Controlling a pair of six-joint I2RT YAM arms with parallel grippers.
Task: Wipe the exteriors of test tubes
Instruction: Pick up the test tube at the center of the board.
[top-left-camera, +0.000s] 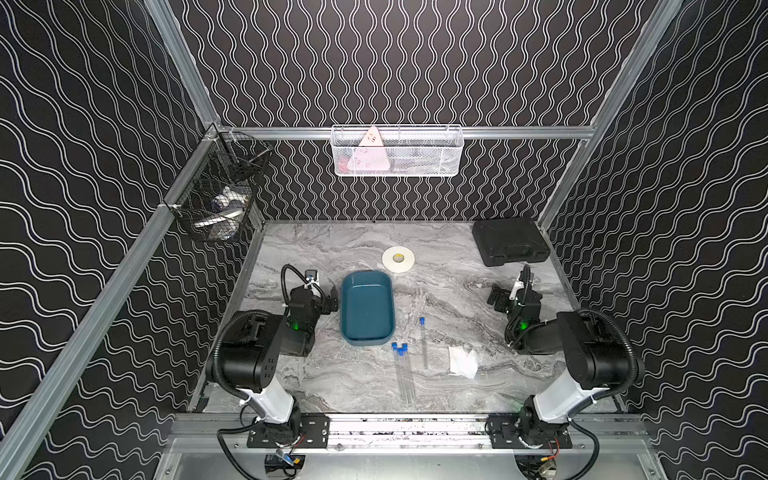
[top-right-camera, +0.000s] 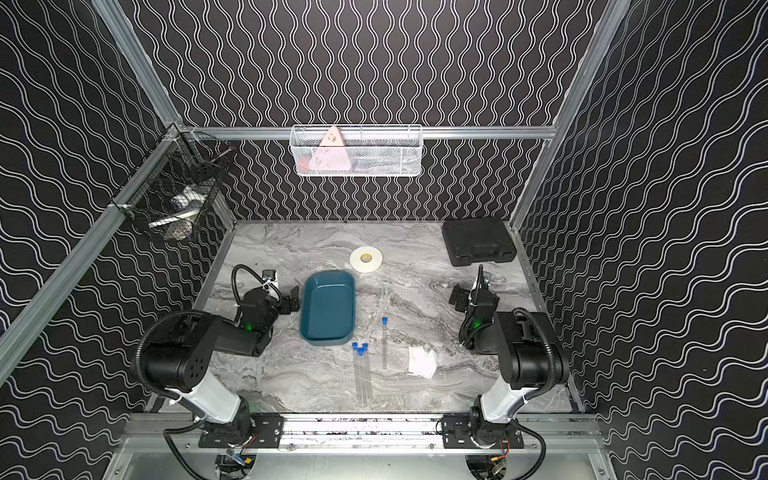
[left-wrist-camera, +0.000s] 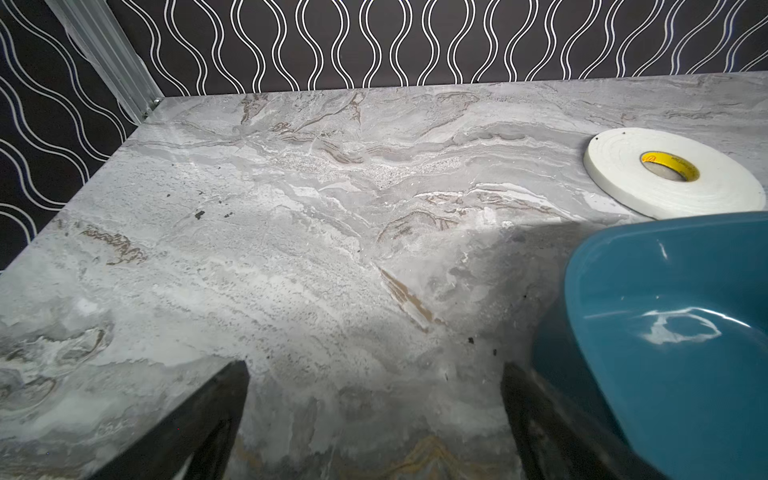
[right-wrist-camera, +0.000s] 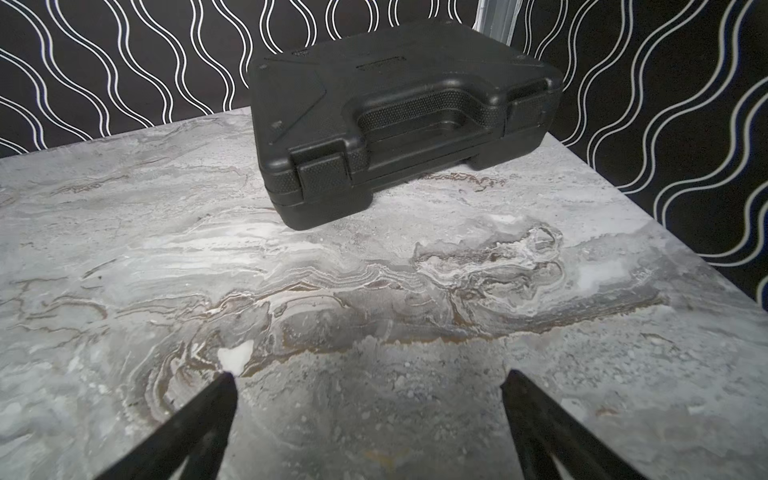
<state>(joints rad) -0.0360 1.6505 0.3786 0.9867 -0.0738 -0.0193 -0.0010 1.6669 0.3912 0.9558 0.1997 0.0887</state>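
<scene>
Right now both arms sit away from the work. The left gripper (left-wrist-camera: 374, 374) has its jaws spread wide with nothing between them, low over the table (top-left-camera: 316, 374) at 9 o'clock of the teal tray (top-left-camera: 367, 275). One finger is close beside the tray's wall, and I cannot tell whether it touches. The right gripper (right-wrist-camera: 368, 378) is spread just as wide and holds nothing. It sits at 3 o'clock of the table, facing the black case (right-wrist-camera: 395, 124) in the 1 o'clock corner.

The test tubes (top-left-camera: 403, 374) lie flat on the table at 5 o'clock of the tray. Three are side by side and touching, with their blue caps toward 12. The fourth tube (top-left-camera: 424, 345) lies just beside them at their 2 o'clock, apart from the bundle, with its cap also toward 12.

A crumpled white tissue (top-left-camera: 462, 361) lies at 3 o'clock of the tubes, near the lone one but clear of it. A roll of white tape (top-left-camera: 398, 259) lies flat at 1 o'clock of the tray.
</scene>
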